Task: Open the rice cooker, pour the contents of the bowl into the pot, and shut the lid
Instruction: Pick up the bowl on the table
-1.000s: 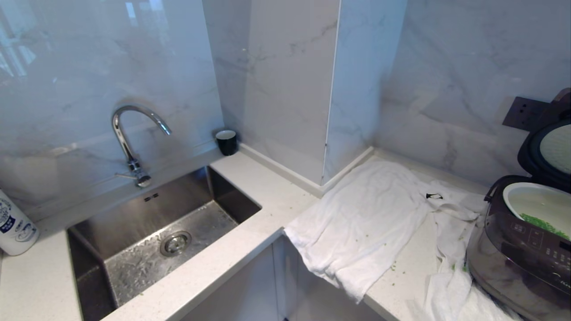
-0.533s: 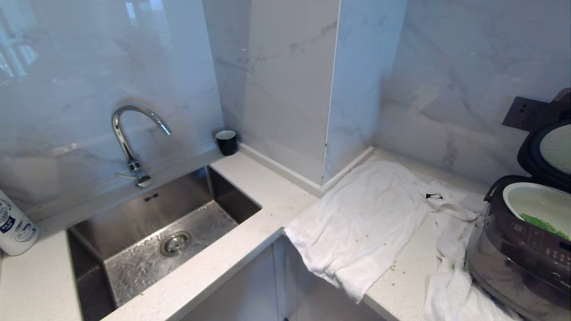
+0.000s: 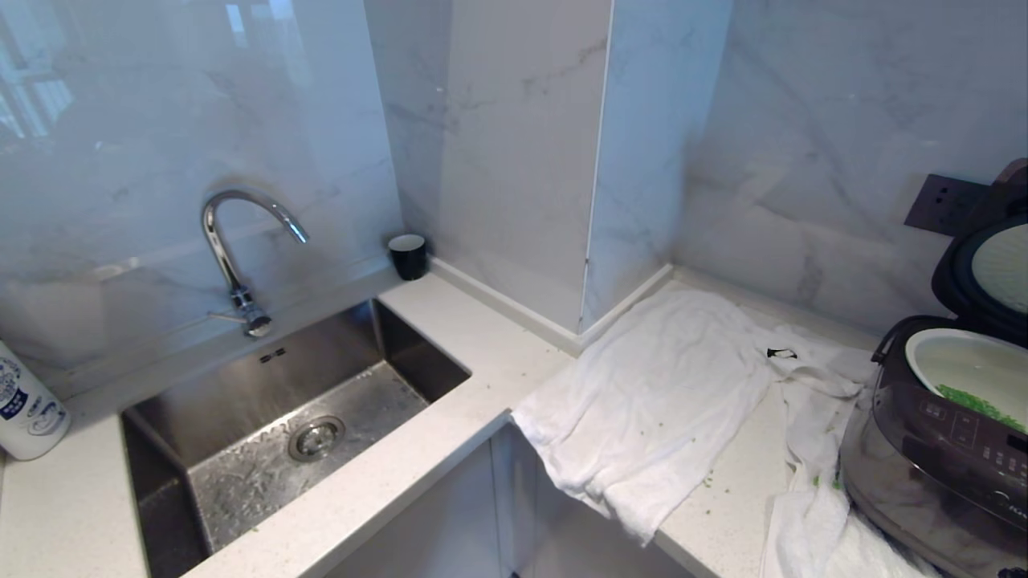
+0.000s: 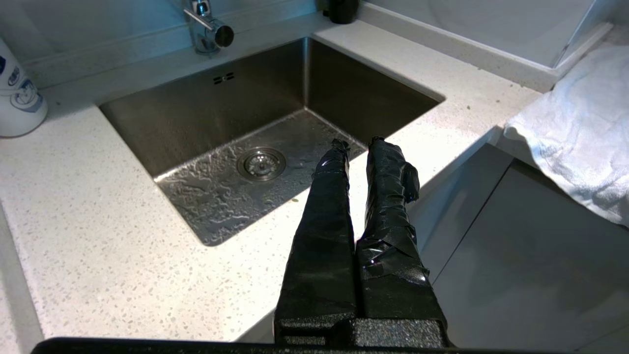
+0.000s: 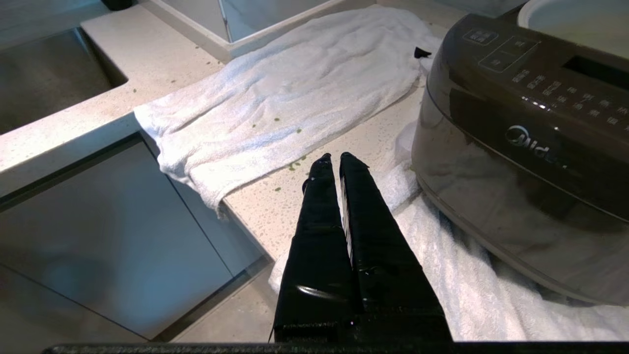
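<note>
From the head, the rice cooker (image 3: pixel 940 457) sat at the desk's (image 3: pixel 450 353) right end, its lid (image 3: pixel 984 265) upright, green grains in the pot (image 3: pixel 964 365).

By the left wrist, the left tool (image 4: pixel 355 143) hung nearly closed over the sink (image 4: pixel 255 132).

By the right wrist, the right tool (image 5: pixel 335 158) was pressed together, empty, near the cooker's front. A shove at the lid might slide the cooker on the towel (image 5: pixel 295 108).

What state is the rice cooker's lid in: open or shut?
Open. The lid stands raised behind the pot, its pale inner plate showing, with green bits inside the pot.
</note>
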Tool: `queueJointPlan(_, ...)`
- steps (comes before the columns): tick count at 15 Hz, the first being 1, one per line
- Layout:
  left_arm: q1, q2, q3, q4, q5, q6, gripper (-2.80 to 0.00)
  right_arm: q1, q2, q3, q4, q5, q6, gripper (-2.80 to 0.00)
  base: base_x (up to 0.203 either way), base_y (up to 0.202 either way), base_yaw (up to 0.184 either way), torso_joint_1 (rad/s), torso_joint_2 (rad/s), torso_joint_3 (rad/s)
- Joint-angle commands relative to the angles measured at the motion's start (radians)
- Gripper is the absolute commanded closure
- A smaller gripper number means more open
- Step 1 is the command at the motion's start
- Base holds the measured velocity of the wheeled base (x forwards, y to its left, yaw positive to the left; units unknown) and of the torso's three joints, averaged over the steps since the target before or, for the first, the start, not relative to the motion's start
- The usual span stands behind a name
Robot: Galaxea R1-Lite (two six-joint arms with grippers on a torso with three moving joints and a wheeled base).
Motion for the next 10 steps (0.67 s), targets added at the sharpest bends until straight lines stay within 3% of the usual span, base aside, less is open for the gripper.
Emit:
queueJointPlan(1,0.000,0.000,0.000,0.000,0.001,0.000,0.00,0.000,0.003,0.000,0.003,0.017,-0.002,0.00,0.000,0.000,0.000,0.000,0.00,0.000)
queueJointPlan(3,0.000,0.000,-0.001,0.000,0.001,0.000,0.00,0.003,0.004,-0.003,0.005,0.104,-0.002,0.00,0.000,0.000,0.000,0.000,0.00,0.000)
queueJointPlan(5,0.000,0.000,0.000,0.000,0.001,0.000,0.00,0.072,0.005,-0.029,0.075,0.215,0.003,0.00,0.000,0.000,0.000,0.000,0.00,0.000)
queueJointPlan(6,0.000,0.000,0.000,0.000,0.001,0.000,0.00,0.099,0.005,-0.052,0.132,0.239,-0.016,0.00,0.000,0.000,0.000,0.000,0.00,0.000)
queueJointPlan(10,0.000,0.000,-0.002,0.002,-0.001,0.001,0.00,0.110,0.006,-0.083,0.090,0.231,-0.069,0.00,0.000,0.000,0.000,0.000,0.00,0.000)
